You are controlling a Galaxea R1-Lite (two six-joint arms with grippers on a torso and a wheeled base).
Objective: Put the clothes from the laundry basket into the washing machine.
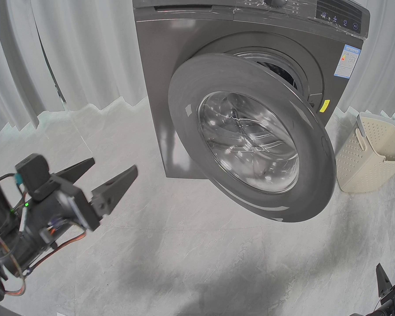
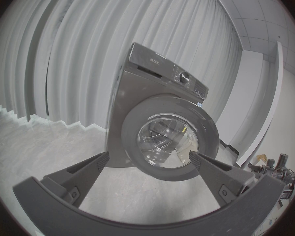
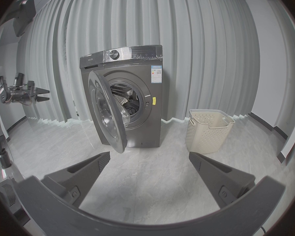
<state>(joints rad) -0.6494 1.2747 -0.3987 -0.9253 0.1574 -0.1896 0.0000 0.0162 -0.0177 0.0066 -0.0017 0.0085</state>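
Curtains (image 1: 87,40) hang pale along the back. At the left, the left gripper (image 1: 114,164) hangs above the grey floor (image 1: 184,251), its jaws spread wide with nothing between them. Right of it stands the washing machine (image 1: 171,75), its round door (image 1: 250,145) swung wide open toward the robot. In the head view the door hides most of the drum. The right wrist view looks past the door's edge and shows clothes (image 3: 129,105), dark with a lighter piece, lying inside the drum. A blue-and-white label (image 1: 347,61) is stuck at the upper right corner of the machine's front, and a small yellow sticker (image 1: 324,105) sits just beside the drum opening; the print on both is too small to read. Farther right, the cream laundry basket (image 1: 373,163) stands on the floor, near the machine but apart from it. Its perforated inner wall shows, but its bottom is hidden. At the far right, low down, the right gripper (image 1: 390,258) has its jaws open and holds nothing.
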